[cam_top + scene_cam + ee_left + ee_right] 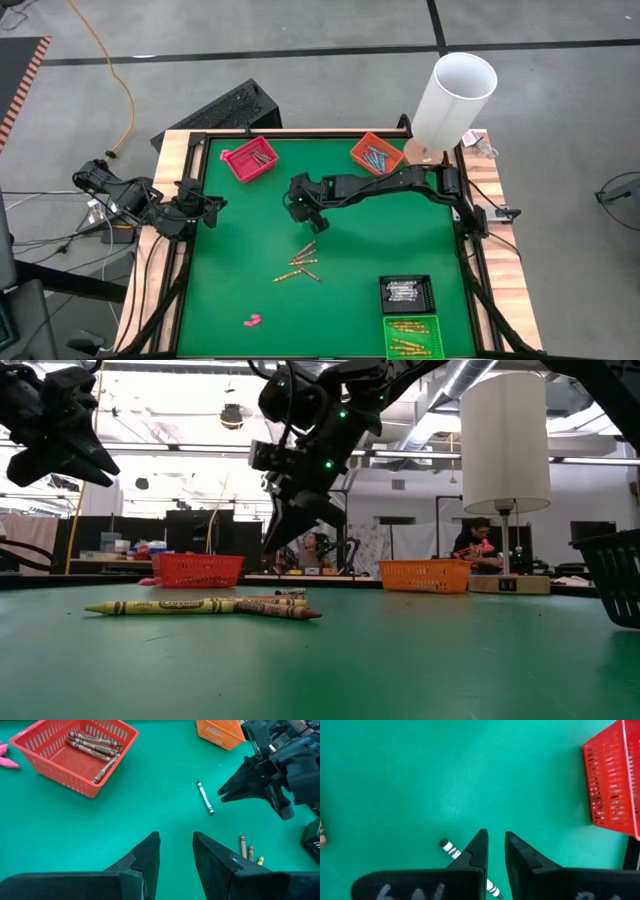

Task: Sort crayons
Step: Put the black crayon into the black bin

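Several loose crayons (300,265) lie in a small cluster near the table's middle; in the low view a yellow one (165,605) and a brown one (285,611) show. A single white-grey crayon (205,797) lies flat on the mat apart from them. Above it hangs my right gripper (496,837), clear of the mat (285,535), fingers a narrow gap apart with nothing between them; the crayon (451,850) passes behind one finger. My left gripper (176,840) waits at the table's left edge (215,203), open and empty.
A red basket (248,160) with reddish crayons and an orange basket (375,153) with blue ones stand at the far side. A black basket (407,292) and a green basket (413,338) with yellow crayons stand near right. A pink lump (252,321) lies near left. A white cylinder (455,95) stands at the far right corner.
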Action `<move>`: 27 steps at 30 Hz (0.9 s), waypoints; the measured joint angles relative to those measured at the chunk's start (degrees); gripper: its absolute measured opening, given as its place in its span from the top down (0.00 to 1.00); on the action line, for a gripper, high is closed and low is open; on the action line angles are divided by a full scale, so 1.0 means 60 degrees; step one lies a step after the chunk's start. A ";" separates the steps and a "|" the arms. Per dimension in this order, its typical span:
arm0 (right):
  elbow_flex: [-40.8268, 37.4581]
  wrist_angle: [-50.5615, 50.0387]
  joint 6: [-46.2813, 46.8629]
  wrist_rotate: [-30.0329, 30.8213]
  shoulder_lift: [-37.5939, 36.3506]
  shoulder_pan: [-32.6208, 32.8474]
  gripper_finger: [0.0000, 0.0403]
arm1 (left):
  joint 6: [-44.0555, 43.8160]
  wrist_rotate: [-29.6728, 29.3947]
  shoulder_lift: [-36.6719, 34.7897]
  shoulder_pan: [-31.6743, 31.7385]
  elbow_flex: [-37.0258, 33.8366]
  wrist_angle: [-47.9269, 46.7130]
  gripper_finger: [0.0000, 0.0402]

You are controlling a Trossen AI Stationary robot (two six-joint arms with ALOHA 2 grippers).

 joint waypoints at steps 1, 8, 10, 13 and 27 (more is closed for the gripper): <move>0.0000 0.0001 -0.0101 -0.0002 0.0000 0.0000 0.85 | -0.0014 0.0000 0.0000 -0.0002 0.0000 0.0000 0.73; 0.0000 -0.0299 -0.0160 -0.0047 0.0000 -0.0080 0.70 | -0.0036 0.0000 0.0000 0.0001 0.0000 0.0000 0.73; 0.0000 -0.0470 -0.0370 -0.0193 0.0000 -0.0119 0.61 | -0.0036 0.0000 0.0000 0.0000 0.0000 -0.0002 0.73; 0.0000 -0.0690 -0.1128 -0.0443 0.0000 -0.0188 0.48 | -0.0097 0.0000 0.0000 0.0000 0.0000 0.0000 0.73; 0.0013 -0.0777 -0.4391 -0.1541 0.0275 -0.0712 0.41 | -0.0258 -0.0011 -0.0001 -0.0002 0.0000 0.0000 0.73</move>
